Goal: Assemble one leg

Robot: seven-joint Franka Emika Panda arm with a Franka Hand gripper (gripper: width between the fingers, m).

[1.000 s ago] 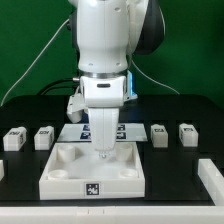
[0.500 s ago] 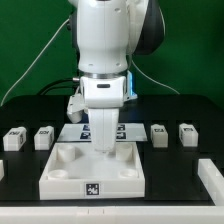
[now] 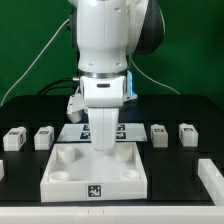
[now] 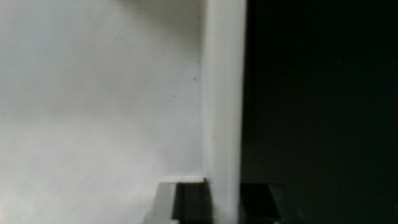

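Several white legs with black-and-white tags stand on the dark table, two at the exterior view's left [image 3: 14, 137] [image 3: 44, 137] and two at its right [image 3: 159, 133] [image 3: 188, 132]. None is held. The large white square tabletop [image 3: 70, 178] with round corner sockets lies at the front centre. My gripper [image 3: 105, 146] points straight down at the tabletop's back rim. In the wrist view its two dark fingers [image 4: 192, 202] stand either side of the thin white rim [image 4: 224, 100], close against it. The gripper [image 4: 224, 202] looks shut on that rim.
The marker board [image 3: 72, 130] lies behind the tabletop, partly hidden by the arm. A white piece [image 3: 211, 180] shows at the front right edge of the exterior view. A green wall stands behind the table.
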